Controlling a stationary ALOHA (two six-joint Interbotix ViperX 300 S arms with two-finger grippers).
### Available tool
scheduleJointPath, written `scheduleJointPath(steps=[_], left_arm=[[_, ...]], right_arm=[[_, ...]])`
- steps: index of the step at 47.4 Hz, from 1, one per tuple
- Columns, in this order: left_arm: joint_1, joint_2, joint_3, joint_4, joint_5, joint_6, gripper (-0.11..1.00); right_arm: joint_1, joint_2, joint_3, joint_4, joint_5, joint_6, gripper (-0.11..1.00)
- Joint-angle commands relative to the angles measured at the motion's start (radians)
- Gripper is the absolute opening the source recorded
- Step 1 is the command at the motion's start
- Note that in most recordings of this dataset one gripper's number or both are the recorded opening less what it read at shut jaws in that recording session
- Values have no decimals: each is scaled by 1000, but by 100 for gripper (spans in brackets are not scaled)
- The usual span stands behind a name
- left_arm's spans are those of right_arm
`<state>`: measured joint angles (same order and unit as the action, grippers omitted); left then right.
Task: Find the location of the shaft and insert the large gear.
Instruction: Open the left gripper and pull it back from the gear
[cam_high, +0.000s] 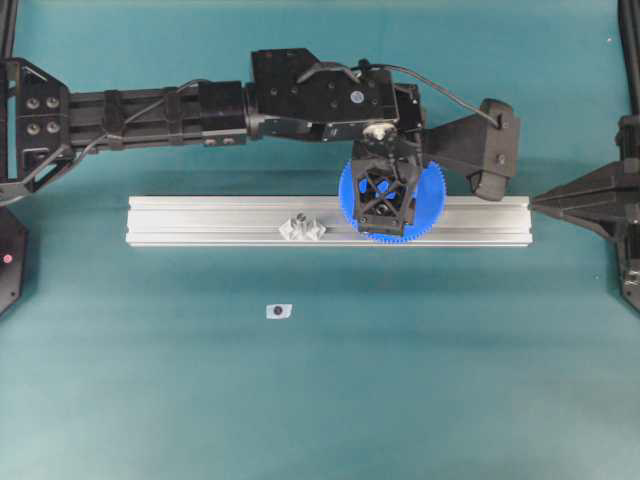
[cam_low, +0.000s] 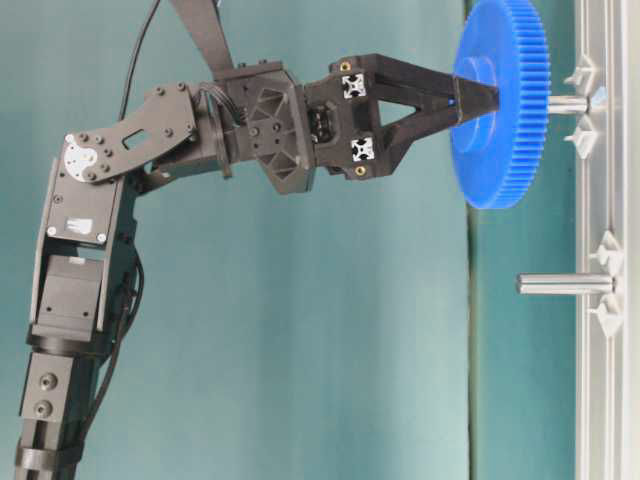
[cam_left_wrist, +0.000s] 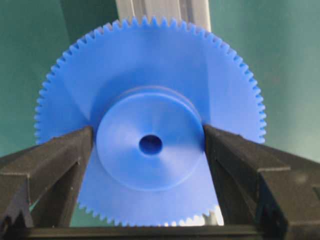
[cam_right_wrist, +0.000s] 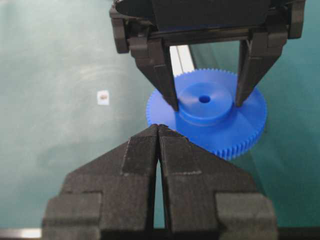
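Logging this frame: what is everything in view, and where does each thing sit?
large gear: one, bright blue, over the rail, between the left gripper's fingers
rail: one, silver aluminium, lying across the table
silvery pins: two, standing out from the rail; one bare, one reaching the gear's back
clear feet: one cluster seen from overhead, on the rail beside the gear
tag: one, white with a dark dot, on the cloth apart from the rail
table cloth: one, teal
left gripper: black, fingers either side of the gear's hub; grip unclear
right gripper: black, shut, empty, off the rail's end
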<state>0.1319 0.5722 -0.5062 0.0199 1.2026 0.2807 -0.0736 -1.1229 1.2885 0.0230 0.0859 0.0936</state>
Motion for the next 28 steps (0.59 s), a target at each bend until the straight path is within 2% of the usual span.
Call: scheduleJointPath(steps=[1, 14, 28], left_arm=[[-6, -43, -41, 3, 11, -2, 85], [-9, -34, -100, 6, 61, 5, 87], [-11, -26, -107, 6, 66, 2, 87]], right_arm=[[-3, 6, -17, 0, -5, 8, 1], [-3, 5, -17, 0, -5, 8, 1], [-3, 5, -15, 0, -5, 8, 1]])
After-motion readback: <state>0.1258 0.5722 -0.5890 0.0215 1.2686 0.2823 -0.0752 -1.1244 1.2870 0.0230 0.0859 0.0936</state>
